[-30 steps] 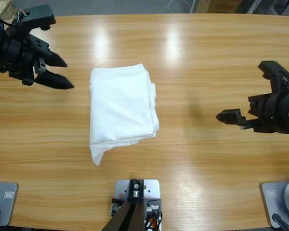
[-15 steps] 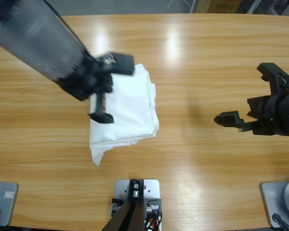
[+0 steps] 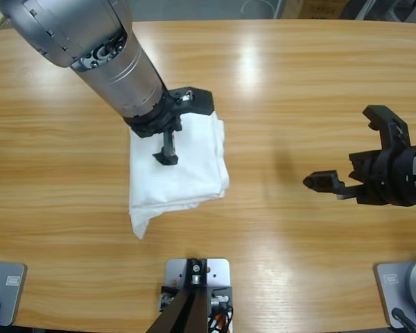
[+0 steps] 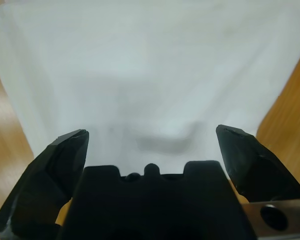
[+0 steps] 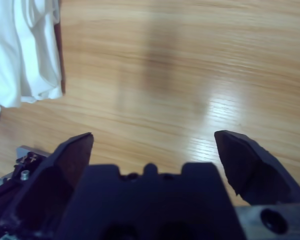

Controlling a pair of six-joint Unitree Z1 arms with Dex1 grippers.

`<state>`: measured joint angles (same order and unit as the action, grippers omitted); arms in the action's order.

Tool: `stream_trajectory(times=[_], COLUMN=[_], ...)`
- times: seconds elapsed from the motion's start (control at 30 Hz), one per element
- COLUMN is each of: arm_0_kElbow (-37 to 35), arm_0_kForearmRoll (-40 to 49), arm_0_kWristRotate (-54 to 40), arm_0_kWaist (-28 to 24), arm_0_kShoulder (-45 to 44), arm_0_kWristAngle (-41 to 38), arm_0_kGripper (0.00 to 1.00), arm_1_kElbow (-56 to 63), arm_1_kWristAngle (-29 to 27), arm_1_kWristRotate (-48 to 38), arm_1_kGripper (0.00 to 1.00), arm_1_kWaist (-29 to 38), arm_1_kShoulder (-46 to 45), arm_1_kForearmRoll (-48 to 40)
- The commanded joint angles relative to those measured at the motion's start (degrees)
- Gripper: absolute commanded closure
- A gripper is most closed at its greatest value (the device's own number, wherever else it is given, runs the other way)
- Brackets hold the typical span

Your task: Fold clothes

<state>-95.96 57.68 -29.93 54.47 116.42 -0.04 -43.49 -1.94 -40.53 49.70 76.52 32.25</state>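
Surface (image 3: 284,83): long wooden top, glossy, bare to the right of centre.

Left arm (image 3: 90,48): large silver barrel entering from the far left corner, reaching down over the cloth.

Clothes (image 3: 177,163): one white folded bundle, left of centre, roughly rectangular. Its right edge shows stacked layers slightly out of line, and a loose corner trails toward the near left.

Right end effector (image 3: 350,156): black, jaws spread wide, empty, hovering over bare wood well apart from the bundle on the right side.

Left end effector (image 3: 173,128): black, jaws spread, pinching nothing, poised directly above the far half of the bundle; its wrist view is filled with white cloth.

Risks, as I judge them:
- A press or drag by the left end effector could shear the layers apart, because the right edge is already uneven.
- Closing on the top ply alone could lift one layer and unfold the bundle.
- The trailing near-left corner could catch and pull open if the bundle is slid.
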Motion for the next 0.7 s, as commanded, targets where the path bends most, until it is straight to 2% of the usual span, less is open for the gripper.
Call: stream_trajectory(times=[0.03, 0.7], arm_0_kElbow=[1.48, 3.22], arm_0_kForearmRoll=[0.31, -3.54], arm_0_kWristRotate=[-0.57, 2.58], arm_0_kWaist=[0.03, -1.78], arm_0_kShoulder=[5.96, 14.32], arm_0_kWristAngle=[0.74, 2.94], arm_0_kGripper=[0.000, 0.000], arm_1_kElbow=[2.73, 3.59], arm_1_kWristAngle=[1.23, 0.99], arm_1_kWristRotate=[-0.60, -0.60], arm_1_kGripper=[0.000, 0.000], arm_1_kWaist=[-0.57, -0.57], arm_1_kShoulder=[0.22, -0.06], arm_1_kForearmRoll=[-1.78, -2.45])
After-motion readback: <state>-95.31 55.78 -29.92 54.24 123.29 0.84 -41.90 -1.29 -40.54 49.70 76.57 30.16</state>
